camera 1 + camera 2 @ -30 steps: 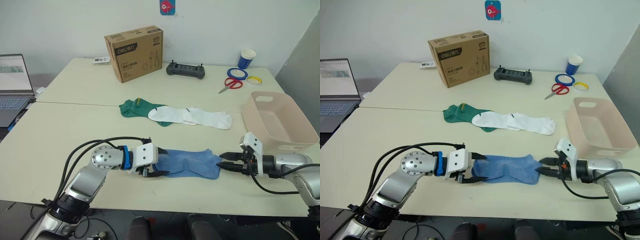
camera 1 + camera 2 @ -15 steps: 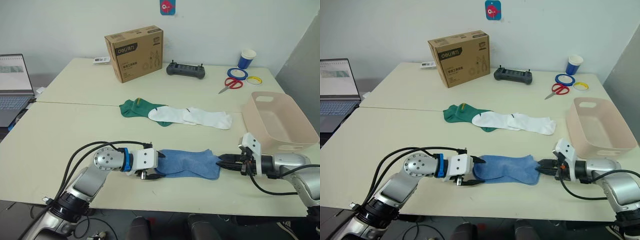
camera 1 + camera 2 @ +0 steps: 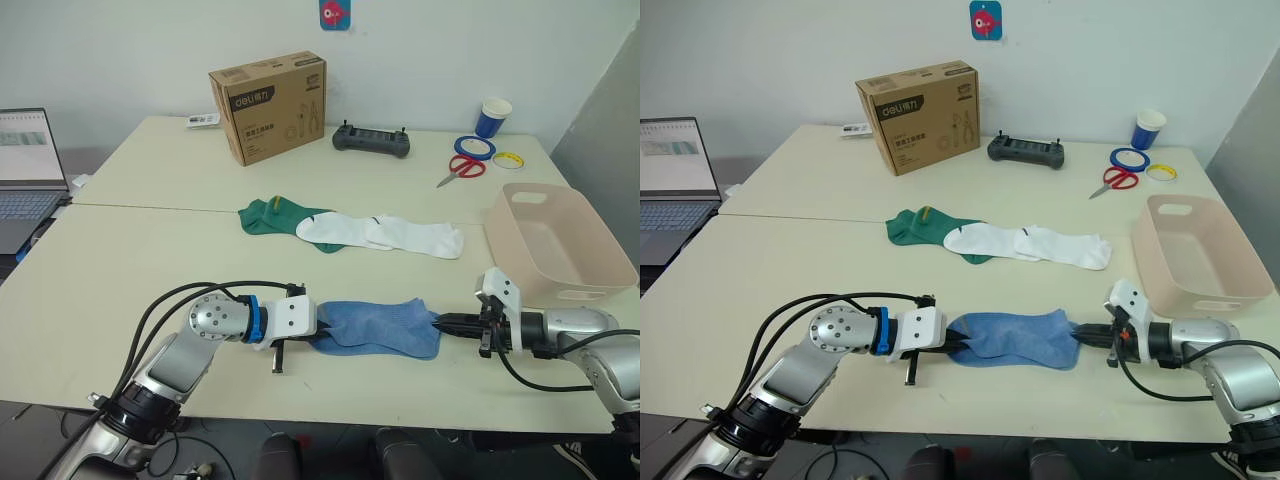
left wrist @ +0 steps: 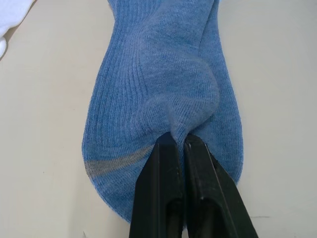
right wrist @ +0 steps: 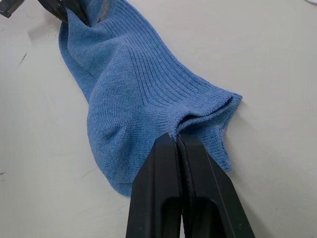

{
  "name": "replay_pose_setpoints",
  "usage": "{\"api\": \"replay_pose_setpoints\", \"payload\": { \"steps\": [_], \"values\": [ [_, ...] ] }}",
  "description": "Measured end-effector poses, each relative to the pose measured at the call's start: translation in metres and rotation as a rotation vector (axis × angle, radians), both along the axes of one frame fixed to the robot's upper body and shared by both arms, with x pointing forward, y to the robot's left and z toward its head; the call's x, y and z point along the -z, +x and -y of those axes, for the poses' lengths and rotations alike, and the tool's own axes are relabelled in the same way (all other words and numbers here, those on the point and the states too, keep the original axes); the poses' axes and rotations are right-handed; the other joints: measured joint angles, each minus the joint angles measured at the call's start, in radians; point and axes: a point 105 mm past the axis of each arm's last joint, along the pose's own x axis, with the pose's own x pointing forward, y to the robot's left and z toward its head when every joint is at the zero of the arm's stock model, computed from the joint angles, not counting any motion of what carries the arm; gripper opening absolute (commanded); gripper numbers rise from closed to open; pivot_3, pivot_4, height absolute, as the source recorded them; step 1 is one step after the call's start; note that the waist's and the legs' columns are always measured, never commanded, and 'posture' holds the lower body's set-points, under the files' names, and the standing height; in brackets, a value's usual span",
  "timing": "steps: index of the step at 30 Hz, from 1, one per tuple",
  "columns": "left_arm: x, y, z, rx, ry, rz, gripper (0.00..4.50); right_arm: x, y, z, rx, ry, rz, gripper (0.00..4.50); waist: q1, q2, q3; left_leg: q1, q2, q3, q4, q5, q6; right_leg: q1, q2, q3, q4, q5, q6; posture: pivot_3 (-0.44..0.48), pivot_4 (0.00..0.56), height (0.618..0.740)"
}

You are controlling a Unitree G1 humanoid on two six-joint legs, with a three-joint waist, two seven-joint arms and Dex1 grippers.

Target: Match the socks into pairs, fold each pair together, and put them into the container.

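Two pincers grip the blue socks (image 3: 378, 326) from opposite ends near the front edge of the tabletop (image 3: 130, 260): the left pincer (image 4: 179, 141) is clamped together on a pinched fold at one end, and the right pincer (image 5: 176, 136) is clamped together on a bunched fold at the other end. The blue fabric lies flat on the tabletop between them, slightly rumpled at each pinch. Beyond the blue socks, toward the far side of the tabletop, lie the white socks (image 3: 385, 235), overlapping a dark green sock (image 3: 268, 216) at their end away from the container (image 3: 555, 243). The container, a pale pink-beige basin, stands beside the right pincer, just beyond it. Well beyond the green sock stands a brown cardboard box (image 3: 267, 105).
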Motion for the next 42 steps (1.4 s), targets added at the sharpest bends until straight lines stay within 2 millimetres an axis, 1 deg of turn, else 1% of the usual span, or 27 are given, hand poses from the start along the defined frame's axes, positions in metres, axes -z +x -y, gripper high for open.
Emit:
{"api": "replay_pose_setpoints", "payload": {
  "steps": [6,13,21,34,42],
  "values": [
    [-0.011,-0.008,0.003,0.050,-0.036,0.000,0.07,-0.001,0.001,0.000,0.008,0.015,-0.027,0.00,0.000,0.000,0.000,0.000,0.000,0.000,0.000,0.000,0.000,0.000,0.000,0.000,0.000,0.000,0.000,0.000,0.150,0.740],
    [-0.008,-0.014,0.000,0.053,-0.032,-0.015,0.07,-0.005,0.009,0.003,0.027,0.009,-0.006,0.00,0.000,0.000,0.000,0.000,0.000,0.000,0.000,0.000,0.000,0.000,0.000,0.000,0.000,0.000,0.000,0.000,0.150,0.740],
    [-0.008,-0.012,0.000,0.037,-0.035,-0.004,0.07,-0.006,0.013,0.005,0.034,0.001,0.002,0.00,0.000,0.000,0.000,0.000,0.000,0.000,0.000,0.000,0.000,0.000,0.000,0.000,0.000,0.000,0.000,0.000,0.150,0.740],
    [-0.003,-0.013,-0.001,0.048,-0.013,-0.011,0.07,-0.003,0.013,0.008,0.041,-0.019,0.000,0.00,0.000,0.000,0.000,0.000,0.000,0.000,0.000,0.000,0.000,0.000,0.000,0.000,0.000,0.000,0.000,0.000,0.150,0.740],
    [-0.001,-0.015,0.000,0.058,-0.005,-0.018,0.07,0.001,0.009,0.008,0.031,-0.018,-0.020,0.00,0.000,0.000,0.000,0.000,0.000,0.000,0.000,0.000,0.000,0.000,0.000,0.000,0.000,0.000,0.000,0.000,0.150,0.740]
  ]
}}
